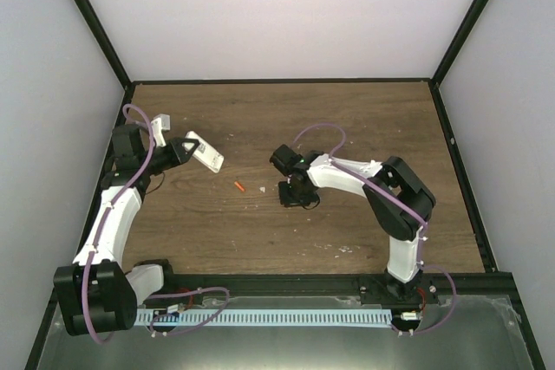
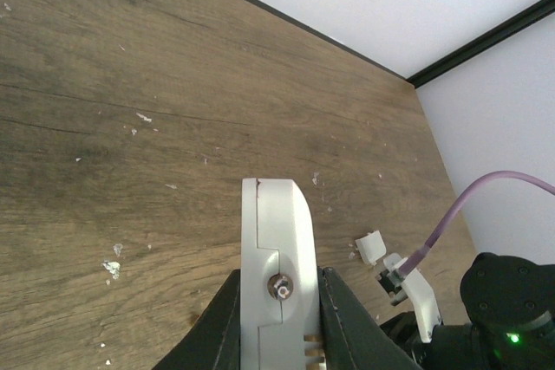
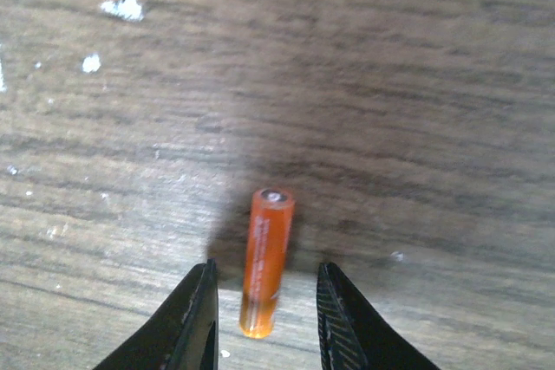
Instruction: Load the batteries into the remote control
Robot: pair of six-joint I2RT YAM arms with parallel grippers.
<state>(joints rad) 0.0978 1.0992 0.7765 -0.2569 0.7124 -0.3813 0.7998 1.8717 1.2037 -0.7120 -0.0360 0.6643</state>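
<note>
Our right pincer [image 3: 265, 264] hangs low over the table [image 3: 416, 84] with its jaws parted. It straddles a battery [image 3: 269, 240] without pinching it, and we see bare wood on both sides of the orange body.

This is the relation that matters. The battery lies flat with its long axis running nearly in line with the fingers, leaning only slightly. Its metal-capped end points away from the wrist and its other end sits back between the fingers. The jaws therefore face its narrow width, and we judge that closing them from here would take it across the middle. The lean may roll it a little as they close.

Our left pincer [image 2: 282, 301] is clenched on the remote control [image 2: 277, 240], gripping one end and holding the body above the wood. Taking the remote control as our landmark, the straddled battery is well off to its right, hidden under the right pincer in the overhead view. A second battery [image 1: 238, 186] lies loose just right of the remote and a little nearer the arm bases, between the remote and the right pincer. A small white cover piece [image 2: 371, 247] rests on the wood beside the remote, on its right.

With the left arm occupied, we reckon both batteries fall to the right arm.
</note>
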